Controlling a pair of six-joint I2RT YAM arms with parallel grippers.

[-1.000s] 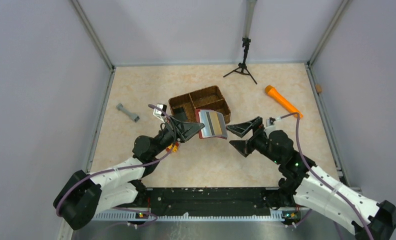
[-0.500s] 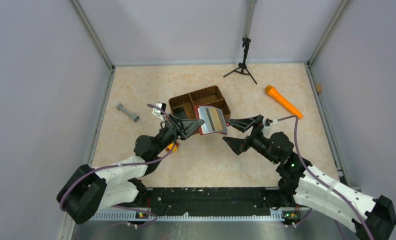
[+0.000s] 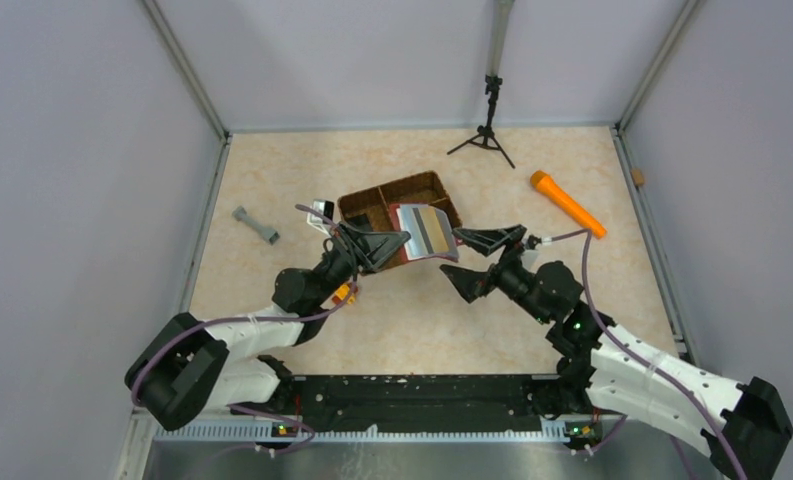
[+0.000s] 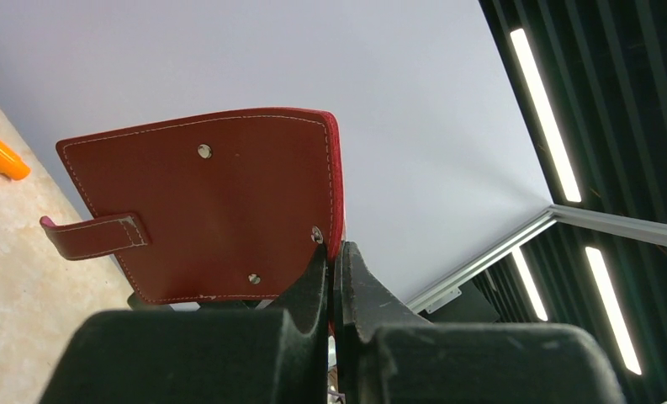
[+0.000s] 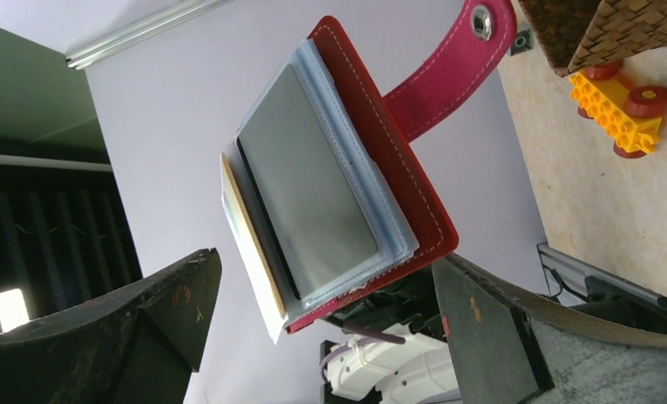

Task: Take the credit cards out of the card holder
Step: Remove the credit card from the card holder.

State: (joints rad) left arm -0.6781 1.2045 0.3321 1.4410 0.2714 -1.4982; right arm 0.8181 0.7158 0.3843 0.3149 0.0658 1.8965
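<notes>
A pale marbled table sits between grey walls. The left gripper is clamped tight on one edge of the card holder, holding it open and raised off the surface near the wicker basket. The dark grey card and the tan card sit in its clear pockets. The right gripper, jaws wide apart, faces the holder's open side, close by but not touching it.

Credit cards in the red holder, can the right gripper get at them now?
Likely yes: the left gripper holds the card holder open in the air, credit cards facing the open right gripper, nothing between them.
</notes>
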